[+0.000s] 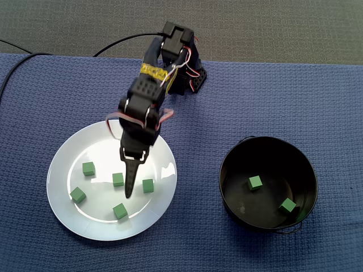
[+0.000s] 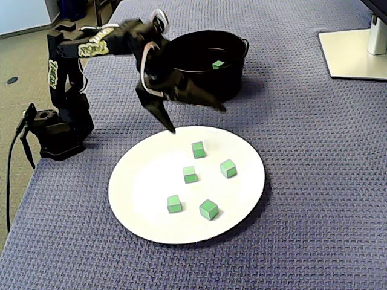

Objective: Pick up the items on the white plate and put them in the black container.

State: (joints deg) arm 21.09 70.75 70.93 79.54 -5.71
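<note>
Fingers [image 2: 162,115] are spread wide and empty, hovering over the plate [image 1: 57,170], apparently readied to straddle a cube. Five cubes [image 1: 118,179] lie on the plate; two more cubes [image 1: 254,182] are seen in the container [image 1: 227,175].

The gripper [image 2: 198,119] hangs with jaws spread over the far edge of the white plate [image 2: 145,181], where five green cubes [image 2: 190,174] lie; the black container [image 2: 233,81] stands beyond.
</note>
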